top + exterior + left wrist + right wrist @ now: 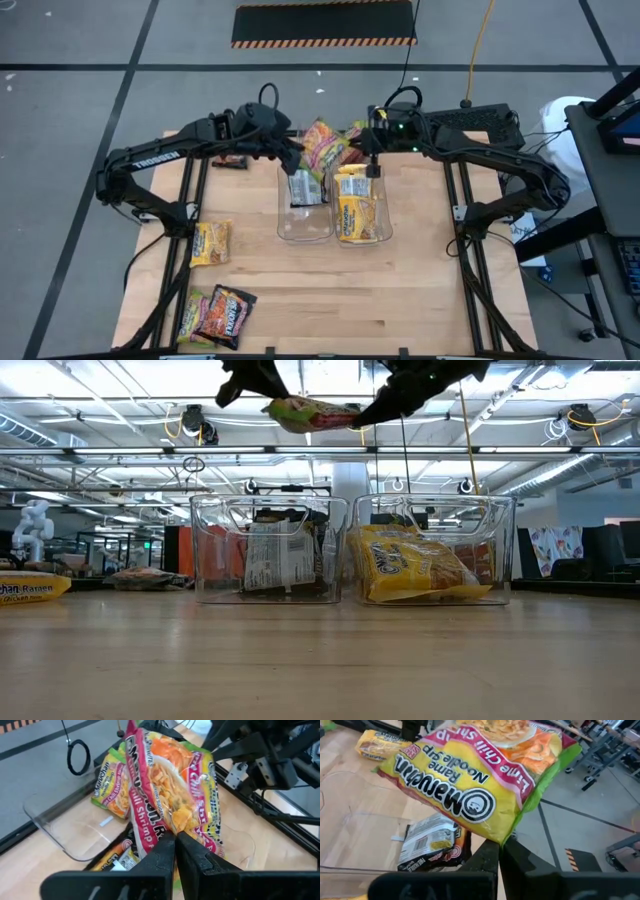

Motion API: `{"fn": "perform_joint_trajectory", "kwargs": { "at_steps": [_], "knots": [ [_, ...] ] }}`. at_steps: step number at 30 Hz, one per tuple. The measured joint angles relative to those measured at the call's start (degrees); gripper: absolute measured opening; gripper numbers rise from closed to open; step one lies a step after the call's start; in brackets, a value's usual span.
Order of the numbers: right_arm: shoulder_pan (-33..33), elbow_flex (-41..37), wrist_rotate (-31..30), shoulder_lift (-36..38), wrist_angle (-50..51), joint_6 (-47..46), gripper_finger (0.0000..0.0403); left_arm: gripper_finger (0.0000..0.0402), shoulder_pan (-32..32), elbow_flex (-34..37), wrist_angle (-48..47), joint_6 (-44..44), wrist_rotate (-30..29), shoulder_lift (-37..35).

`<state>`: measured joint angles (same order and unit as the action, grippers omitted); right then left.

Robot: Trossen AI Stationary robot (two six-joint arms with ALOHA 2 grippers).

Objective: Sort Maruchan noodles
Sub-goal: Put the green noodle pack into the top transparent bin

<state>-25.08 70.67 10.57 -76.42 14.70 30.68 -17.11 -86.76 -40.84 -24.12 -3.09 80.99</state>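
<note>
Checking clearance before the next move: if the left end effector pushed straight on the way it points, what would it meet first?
The pink-green lime chili shrimp noodle packet pinched at its tips; the left end effector looks shut on it. Beyond that, probably the right end effector, though depth is unclear.

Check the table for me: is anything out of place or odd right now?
Yes. One pink-green packet hangs in the air above the two clear bins, pinched at opposite ends by the left gripper and the right gripper together. Another pink-green packet lies on the table behind the bins.
</note>
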Motion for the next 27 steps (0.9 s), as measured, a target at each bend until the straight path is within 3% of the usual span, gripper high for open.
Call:
{"fn": "perform_joint_trajectory", "kwargs": {
  "at_steps": [27],
  "knots": [
    [-0.7, 0.0, -0.1, 0.7, 0.2, 0.0, 0.0, 0.0017, -0.7, 0.0, 0.7, -0.8, 0.0, -0.1]
  ]
}}
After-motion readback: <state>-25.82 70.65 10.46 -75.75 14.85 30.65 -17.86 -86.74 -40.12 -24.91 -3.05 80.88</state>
